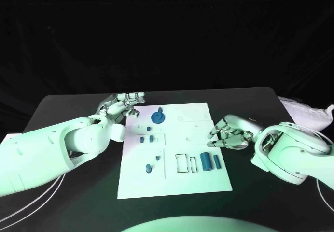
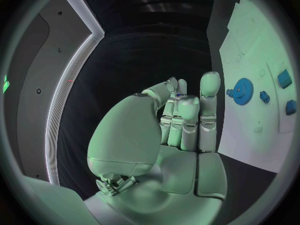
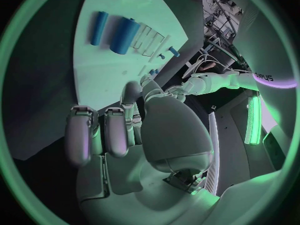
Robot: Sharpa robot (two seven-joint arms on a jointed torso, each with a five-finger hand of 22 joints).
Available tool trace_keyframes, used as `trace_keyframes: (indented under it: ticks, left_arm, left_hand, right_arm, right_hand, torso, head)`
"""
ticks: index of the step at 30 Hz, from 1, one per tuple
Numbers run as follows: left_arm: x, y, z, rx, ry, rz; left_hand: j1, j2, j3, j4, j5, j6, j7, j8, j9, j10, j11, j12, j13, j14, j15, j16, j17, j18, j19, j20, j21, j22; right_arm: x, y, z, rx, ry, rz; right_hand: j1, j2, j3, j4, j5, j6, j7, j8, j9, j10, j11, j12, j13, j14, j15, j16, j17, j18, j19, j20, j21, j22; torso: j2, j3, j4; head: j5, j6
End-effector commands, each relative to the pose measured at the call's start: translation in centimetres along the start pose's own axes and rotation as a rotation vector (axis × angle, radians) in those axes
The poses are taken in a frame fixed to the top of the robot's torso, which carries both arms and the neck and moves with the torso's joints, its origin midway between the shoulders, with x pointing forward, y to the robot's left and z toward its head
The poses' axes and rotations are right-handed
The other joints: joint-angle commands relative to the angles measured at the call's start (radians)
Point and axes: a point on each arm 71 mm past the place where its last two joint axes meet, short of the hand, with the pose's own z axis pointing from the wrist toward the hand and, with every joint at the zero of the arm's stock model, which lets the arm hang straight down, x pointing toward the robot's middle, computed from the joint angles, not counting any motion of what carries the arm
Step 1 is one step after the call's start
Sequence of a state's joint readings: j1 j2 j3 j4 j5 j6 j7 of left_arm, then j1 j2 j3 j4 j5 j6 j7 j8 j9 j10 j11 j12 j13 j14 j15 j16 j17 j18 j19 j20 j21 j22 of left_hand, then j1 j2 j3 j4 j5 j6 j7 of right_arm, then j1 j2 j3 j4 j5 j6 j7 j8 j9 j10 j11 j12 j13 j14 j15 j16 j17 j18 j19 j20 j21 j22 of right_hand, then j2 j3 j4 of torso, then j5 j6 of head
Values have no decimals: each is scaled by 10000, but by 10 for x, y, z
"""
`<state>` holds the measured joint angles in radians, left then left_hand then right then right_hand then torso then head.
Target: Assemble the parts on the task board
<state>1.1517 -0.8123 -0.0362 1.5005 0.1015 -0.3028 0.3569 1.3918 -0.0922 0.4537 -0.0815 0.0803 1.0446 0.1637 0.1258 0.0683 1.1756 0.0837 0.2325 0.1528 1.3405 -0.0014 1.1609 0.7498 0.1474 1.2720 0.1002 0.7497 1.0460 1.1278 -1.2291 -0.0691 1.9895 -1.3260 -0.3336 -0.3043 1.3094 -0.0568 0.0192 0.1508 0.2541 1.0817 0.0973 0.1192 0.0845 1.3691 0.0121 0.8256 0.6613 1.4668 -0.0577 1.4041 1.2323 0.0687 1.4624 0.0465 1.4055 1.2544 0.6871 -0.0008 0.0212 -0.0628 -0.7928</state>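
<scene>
The task board (image 1: 177, 159) is lying in the middle of the black table (image 1: 76, 104), running from the table's centre down toward 6 o'clock in the head view. The left hand (image 1: 127, 104) is hovering at the board's 10 o'clock corner, just off its edge; its fingers are curling inward and nothing is showing between them, as the left wrist view (image 2: 181, 117) also suggests. The blue gear (image 1: 159, 117) is sitting on the board just beside that hand, toward 3 o'clock from it, apart from the fingertips.

The right hand (image 1: 228, 133) is hanging at the board's 3 o'clock edge, its fingers bending in over the rim; it is holding nothing that I can make out. From it, the large blue cylinder (image 1: 205, 161) and the slimmer blue rod (image 1: 217, 162) are lying toward 7 o'clock, side by side and upright along the board's length. Two empty white slots (image 1: 182, 162) are standing just beside the cylinder on its 9 o'clock side.

Small blue pegs (image 1: 146, 139) are sitting near the board's 9 o'clock edge, with another blue peg (image 1: 148, 168) toward 6 o'clock from them. A pale crumpled cloth (image 1: 310, 113) is resting off the table at 3 o'clock, well apart from the board. White cables (image 1: 42, 198) are trailing under the left arm.
</scene>
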Motion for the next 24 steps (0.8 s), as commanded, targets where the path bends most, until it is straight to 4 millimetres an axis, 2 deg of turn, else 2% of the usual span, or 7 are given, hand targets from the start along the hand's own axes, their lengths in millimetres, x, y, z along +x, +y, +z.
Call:
trace_keyframes:
  ticks: [1, 3, 8, 10, 18, 22, 24]
  left_arm:
    - [3, 0, -1, 52, 252, -45]
    - [3, 2, -1, 20, 267, -59]
    - [3, 5, -2, -40, 302, -97]
    - [2, 6, -2, -53, 284, -96]
    - [1, 6, -3, -66, 284, -107]
    - [0, 6, -3, -65, 275, -105]
    - [0, 6, -4, -64, 278, -107]
  left_hand:
    - [16, 78, -15, -21, 59, 3, 39, -66, -15, -66, 8, 62, 12, -65, 15, -26, -8, 110, -21, 3, -29, -12]
    - [16, 78, -15, -21, 59, 3, 39, -66, -15, -66, 8, 62, 12, -65, 15, -26, -8, 110, -21, 3, -29, -12]
    - [17, 81, -15, -24, 58, 8, 40, -63, -14, -66, 9, 71, 16, -67, 15, -25, -9, 113, -25, 3, -42, -19]
    - [17, 81, -15, -24, 58, 8, 40, -63, -14, -66, 9, 71, 16, -67, 15, -25, -9, 113, -25, 3, -42, -19]
    - [15, 83, -17, -23, 58, 9, 41, -63, -13, -66, 9, 76, 17, -67, 15, -25, -9, 113, -26, 4, -45, -20]
    - [15, 83, -17, -23, 58, 9, 41, -63, -13, -66, 9, 76, 17, -67, 15, -25, -9, 113, -26, 4, -45, -20]
    - [15, 83, -17, -23, 58, 9, 41, -63, -13, -66, 9, 76, 17, -67, 15, -25, -9, 113, -26, 4, -45, -20]
  right_arm:
    - [1, -11, -5, 1312, 14, 54]
    - [3, -14, -7, 1581, 218, -220]
    - [11, -16, -8, 1826, 707, -1048]
    - [14, -15, -7, 1829, 843, -1260]
    - [26, -8, -3, 1656, 1275, -1689]
    - [31, -6, -2, 1567, 1416, -1774]
    - [34, -4, -1, 1512, 1481, -1822]
  right_hand:
    - [-99, 116, -257, 151, 36, -61, 43, 121, 49, 31, 31, 2082, 2506, 626, 2, 289, 470, -92, 37, -51, 134, 202]
    - [-215, 160, -492, 336, 57, -91, -15, 241, 119, -33, 31, 2697, 3313, 649, 35, 444, 734, -105, 62, -30, 210, 329]
    - [-518, 140, -928, 659, 133, -113, 15, 421, 283, -105, 37, 3066, 3898, 699, 2, 672, 1175, -153, 128, -8, 338, 559]
    - [-555, 126, -1060, 739, 109, -161, 21, 459, 332, -80, 41, 3219, 4129, 711, 6, 729, 1283, -164, 144, -3, 371, 620]
    - [-337, 95, -1294, 723, 2, -358, 58, 505, 435, -25, 73, 3511, 4602, 741, 34, 858, 1539, -179, 161, 20, 422, 707]
    - [-320, 99, -1343, 733, -16, -391, 66, 514, 454, 11, 82, 3605, 4731, 744, 42, 876, 1574, -182, 165, 28, 431, 724]
    - [-319, 110, -1371, 748, -25, -404, 69, 524, 467, 23, 86, 3642, 4786, 745, 47, 882, 1584, -183, 166, 32, 436, 732]
  torso:
    - [-27, 7, -120]
    - [-43, 9, -122]
    - [-96, -3, -97]
    - [-92, -3, -108]
    - [-84, -32, -106]
    - [-80, -21, -131]
    - [-77, -18, -119]
  head:
    - [-62, 10]
    - [-60, -6]
    - [-46, -37]
    - [-18, -36]
    - [-16, -36]
    - [16, -31]
    - [23, -27]
